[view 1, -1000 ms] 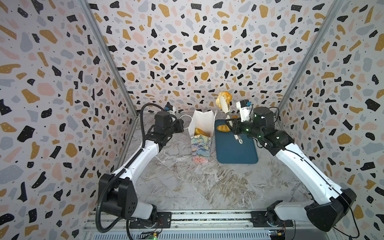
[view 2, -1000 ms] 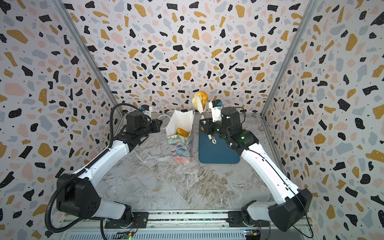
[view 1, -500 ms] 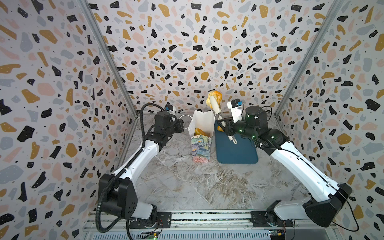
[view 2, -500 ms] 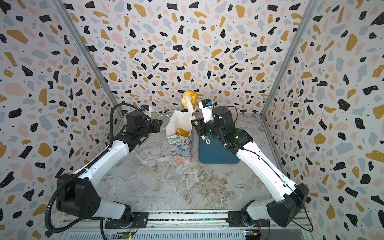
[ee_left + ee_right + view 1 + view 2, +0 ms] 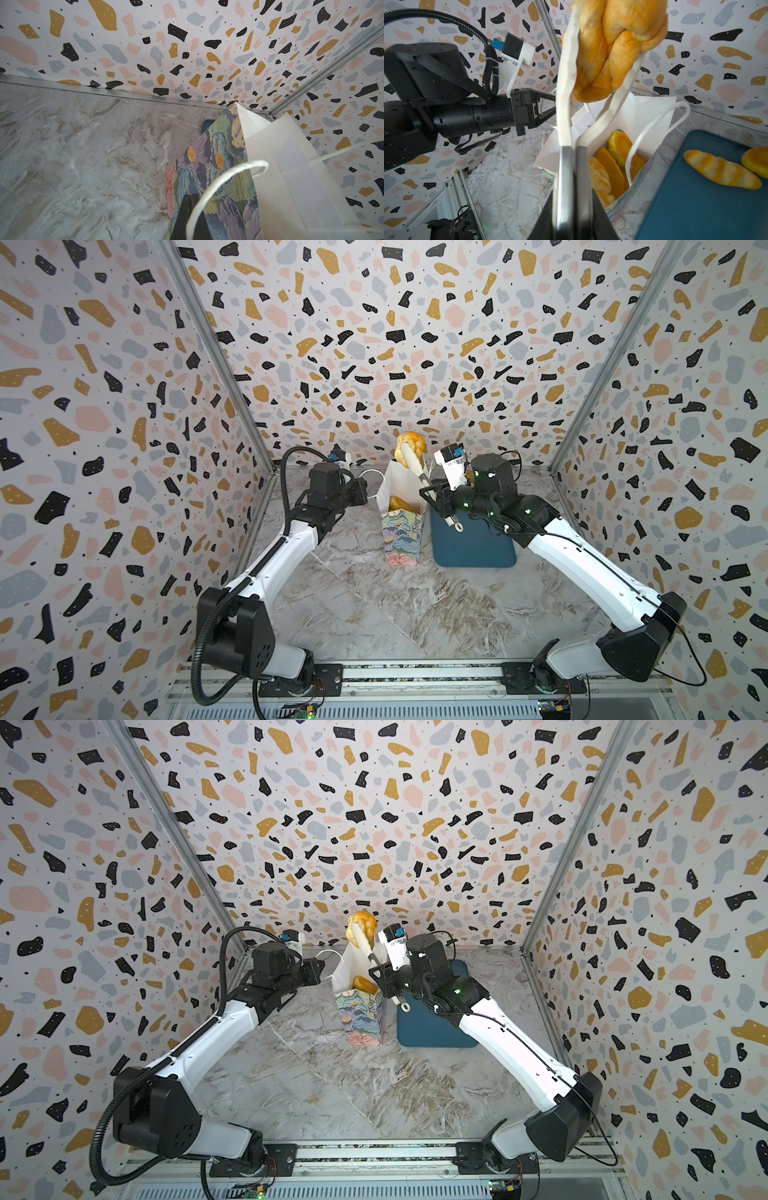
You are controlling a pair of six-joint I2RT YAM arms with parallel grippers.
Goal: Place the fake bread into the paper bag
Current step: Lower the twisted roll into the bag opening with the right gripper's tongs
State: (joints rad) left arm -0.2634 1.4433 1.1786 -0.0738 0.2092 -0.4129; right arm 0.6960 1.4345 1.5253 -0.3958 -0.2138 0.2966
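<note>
The flowered paper bag (image 5: 207,145) stands beside the teal tray on the marble table (image 5: 83,155), its white cord handle (image 5: 255,163) looping across the closed left claw (image 5: 190,197).

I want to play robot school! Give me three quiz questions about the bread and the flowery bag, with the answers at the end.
1. Pick one. What is the right gripper squeezing?
A) a spoon
B) tongs
C) a cup
2. True or false: the teal tray has no bread left on it.
3. Fill the gap: the twisted bread is held up in the air ___ the paper bag, not inside it yet.

Key
1. B.
2. False: a striped loaf lies on the tray.
3. above.
</note>
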